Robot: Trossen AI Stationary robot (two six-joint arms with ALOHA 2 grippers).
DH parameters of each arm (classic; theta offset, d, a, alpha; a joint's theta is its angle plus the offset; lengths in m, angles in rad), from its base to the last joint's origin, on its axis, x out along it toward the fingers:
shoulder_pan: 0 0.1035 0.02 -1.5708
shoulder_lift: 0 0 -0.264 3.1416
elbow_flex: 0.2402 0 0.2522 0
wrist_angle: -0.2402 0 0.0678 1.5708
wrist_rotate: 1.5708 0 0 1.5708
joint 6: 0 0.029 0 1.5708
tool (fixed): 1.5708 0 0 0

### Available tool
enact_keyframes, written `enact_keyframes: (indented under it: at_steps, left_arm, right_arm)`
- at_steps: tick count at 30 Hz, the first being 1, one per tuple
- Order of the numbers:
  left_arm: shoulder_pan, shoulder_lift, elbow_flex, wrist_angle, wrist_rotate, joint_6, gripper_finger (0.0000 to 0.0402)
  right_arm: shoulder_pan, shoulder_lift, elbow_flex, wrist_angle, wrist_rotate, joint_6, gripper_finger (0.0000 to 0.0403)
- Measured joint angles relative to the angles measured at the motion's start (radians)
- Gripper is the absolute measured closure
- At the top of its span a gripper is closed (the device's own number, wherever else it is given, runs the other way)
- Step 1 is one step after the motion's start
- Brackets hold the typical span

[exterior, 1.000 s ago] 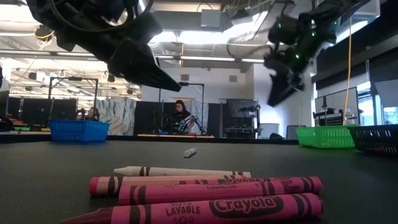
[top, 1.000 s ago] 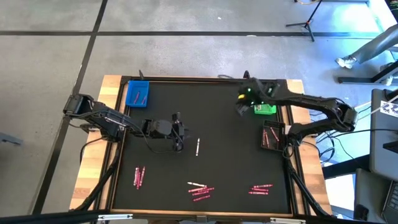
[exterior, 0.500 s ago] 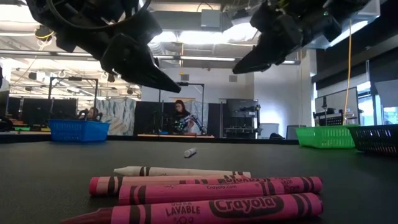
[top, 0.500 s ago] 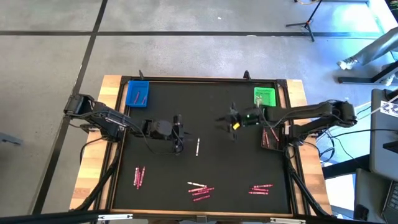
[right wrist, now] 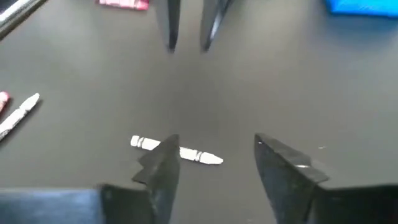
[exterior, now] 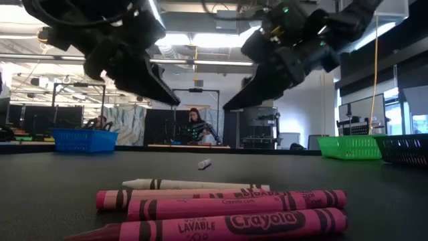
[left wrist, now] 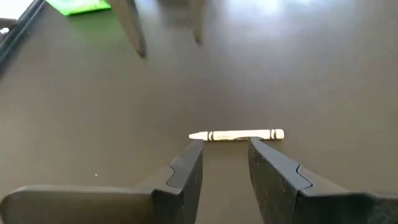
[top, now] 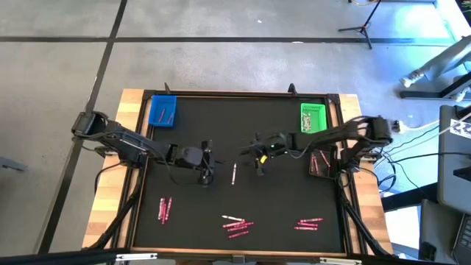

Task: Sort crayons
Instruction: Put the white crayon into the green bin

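My right gripper (top: 257, 163) has swung away from the green tray (top: 313, 118) to mid-tabletop, jaws apart and empty, ready for another pick. A white crayon (top: 233, 174) lies just ahead, between it and my left gripper (top: 207, 171), whose jaws are also apart after a slight shift left.

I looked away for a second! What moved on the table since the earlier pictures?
The right gripper swung away from the green tray to the table's middle, open, facing the white crayon. It holds nothing. The left gripper shifted slightly left, still open beside that crayon, and the crayon piles and trays did not move.
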Motion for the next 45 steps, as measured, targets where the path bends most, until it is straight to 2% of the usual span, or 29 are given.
enact_keyframes:
  at_steps: [6, 14, 23, 34, 38, 45]
  left_arm:
    - [-0.024, -0.063, 0.003, -0.066, -0.015, -0.007, 0.0282]
    - [-0.051, -0.112, 0.002, -0.132, -0.021, -0.02, 0.0282]
    - [-0.098, -0.204, 0.001, -0.259, -0.018, -0.05, 0.0282]
    - [-0.102, -0.222, 0.001, -0.261, -0.022, -0.07, 0.0282]
    - [-0.102, -0.222, 0.001, -0.258, -0.022, -0.07, 0.0282]
    - [-0.102, -0.222, 0.001, -0.259, -0.022, -0.071, 0.0282]
  right_arm:
    - [0.0, 0.128, 0.083, 0.001, -0.064, -0.02, 0.0144]
    - [0.0, 0.259, 0.184, -0.006, -0.209, -0.114, 0.0139]
    - [0.0, 0.348, 0.211, 0.0, -0.227, -0.177, 0.0139]
    - [0.0, 0.391, 0.213, -0.01, -0.203, -0.24, 0.0139]
    - [0.0, 0.398, 0.213, -0.001, -0.189, -0.245, 0.016]
    - [0.0, 0.398, 0.213, -0.005, -0.181, -0.246, 0.0253]
